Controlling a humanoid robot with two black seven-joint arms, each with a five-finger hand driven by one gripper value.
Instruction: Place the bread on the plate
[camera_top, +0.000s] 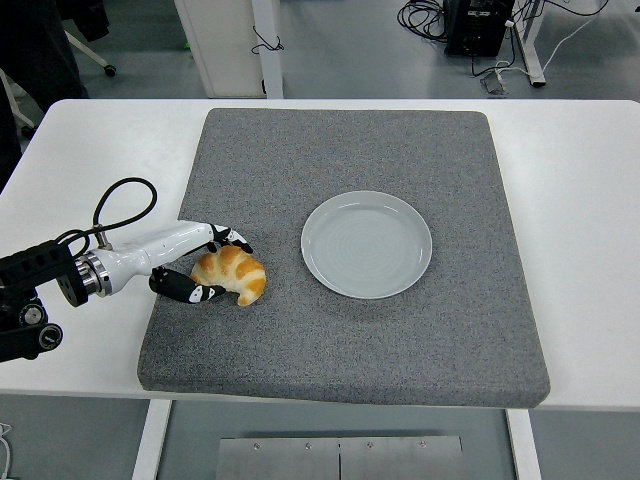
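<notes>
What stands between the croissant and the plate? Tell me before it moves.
Nothing visible. The croissant lies on the grey mat with the left hand closing around it, and only bare mat separates it from the empty plate to its right.

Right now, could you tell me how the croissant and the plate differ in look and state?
The croissant is golden-brown and curved; the plate is pale grey and round. The croissant sits left of the plate, with the left hand closing around it; the plate is bare and untouched. Both rest on the grey mat.
</notes>
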